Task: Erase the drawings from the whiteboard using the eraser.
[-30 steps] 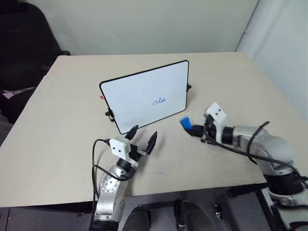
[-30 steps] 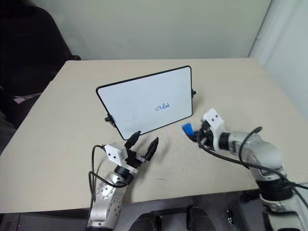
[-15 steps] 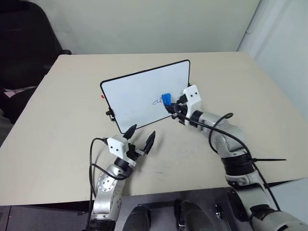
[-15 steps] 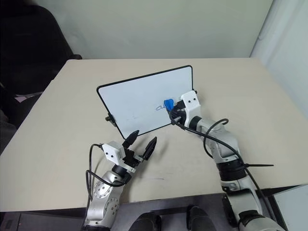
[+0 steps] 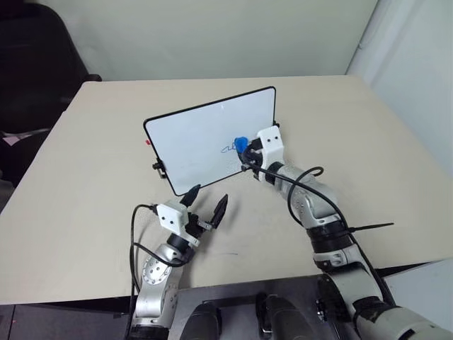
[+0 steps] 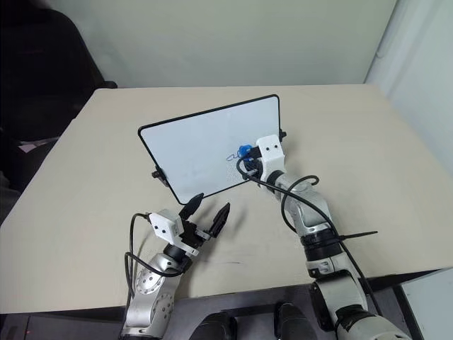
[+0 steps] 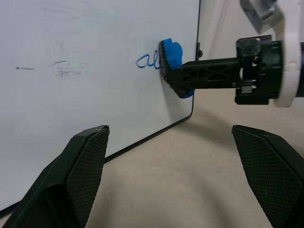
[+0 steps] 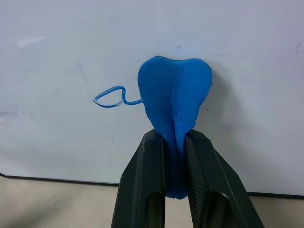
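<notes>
The whiteboard (image 5: pixel 205 138) stands propped on the table, tilted back, with a thin black frame. A small blue scribble, the drawings (image 5: pixel 228 149), sits on its right half; one loop (image 8: pixel 110 97) shows beside the eraser. My right gripper (image 5: pixel 244 150) is shut on the blue eraser (image 5: pixel 241 144), which presses against the board over the right part of the scribble (image 7: pixel 148 61). The eraser (image 8: pixel 174 97) bulges out past the fingers (image 8: pixel 147 183). My left gripper (image 5: pixel 205 202) hangs open in front of the board's lower edge, holding nothing, apart from the board.
The beige table (image 5: pixel 368 149) spreads wide around the board. A small red dot (image 5: pixel 149 142) sits at the board's left edge. A dark chair (image 5: pixel 35 64) stands beyond the table's far left corner. Faint smudges (image 7: pixel 66 69) mark the board's surface.
My right arm swung from the table right of the board up and left, bringing the eraser onto the scribble. The left gripper stayed put.
</notes>
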Robot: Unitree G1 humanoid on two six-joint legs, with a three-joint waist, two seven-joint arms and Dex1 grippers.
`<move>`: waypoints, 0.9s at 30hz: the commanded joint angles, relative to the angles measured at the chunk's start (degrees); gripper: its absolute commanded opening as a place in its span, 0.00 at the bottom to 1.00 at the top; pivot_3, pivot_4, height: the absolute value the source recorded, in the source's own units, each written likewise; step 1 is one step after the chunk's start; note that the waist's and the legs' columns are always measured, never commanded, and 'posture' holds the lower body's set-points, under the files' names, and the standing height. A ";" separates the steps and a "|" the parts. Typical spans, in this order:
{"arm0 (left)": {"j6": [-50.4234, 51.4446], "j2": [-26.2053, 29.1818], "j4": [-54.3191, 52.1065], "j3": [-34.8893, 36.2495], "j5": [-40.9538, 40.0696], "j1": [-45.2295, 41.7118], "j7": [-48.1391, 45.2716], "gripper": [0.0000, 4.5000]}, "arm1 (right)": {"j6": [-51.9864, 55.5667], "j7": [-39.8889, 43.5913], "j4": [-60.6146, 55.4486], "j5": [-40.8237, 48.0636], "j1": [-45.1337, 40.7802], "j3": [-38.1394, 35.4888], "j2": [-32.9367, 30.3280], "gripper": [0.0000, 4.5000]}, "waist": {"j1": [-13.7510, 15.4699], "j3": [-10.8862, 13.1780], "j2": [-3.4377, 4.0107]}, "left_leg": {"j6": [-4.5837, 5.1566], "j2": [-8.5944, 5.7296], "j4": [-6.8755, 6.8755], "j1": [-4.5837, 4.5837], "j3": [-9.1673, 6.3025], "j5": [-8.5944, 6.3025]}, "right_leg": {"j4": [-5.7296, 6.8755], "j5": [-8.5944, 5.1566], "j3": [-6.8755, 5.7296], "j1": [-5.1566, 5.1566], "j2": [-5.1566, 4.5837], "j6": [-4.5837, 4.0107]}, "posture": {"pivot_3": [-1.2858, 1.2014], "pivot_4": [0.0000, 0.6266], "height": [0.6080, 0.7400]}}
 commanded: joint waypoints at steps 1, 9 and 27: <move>-0.32 -0.09 -2.59 -0.15 0.09 0.22 0.42 1.00 | -1.01 -2.02 1.31 -1.14 -2.55 -1.13 0.80 0.06 | -0.04 0.00 0.00 | -0.01 0.01 -0.01 0.00 -0.01 0.02 | 0.00 0.00 0.00 -0.01 0.00 0.00 | 0.52 0.24 1.00; -0.36 -0.20 -3.01 -0.42 -0.02 0.65 0.84 1.00 | -1.52 -2.88 4.67 -1.80 -3.89 -1.56 0.83 0.06 | -0.15 0.00 0.00 | -0.08 0.03 0.00 0.01 -0.03 0.18 | 0.02 -0.07 0.00 -0.02 0.01 0.22 | 0.52 0.24 1.00; -0.38 -0.91 -3.92 -1.32 0.03 1.61 1.02 1.00 | -3.86 4.86 2.58 -6.55 -5.96 10.89 5.55 0.06 | -1.59 0.00 0.00 | -0.22 0.14 -0.16 -0.33 -0.03 0.17 | 0.04 0.19 0.01 -0.58 0.11 -0.24 | 0.52 0.24 1.00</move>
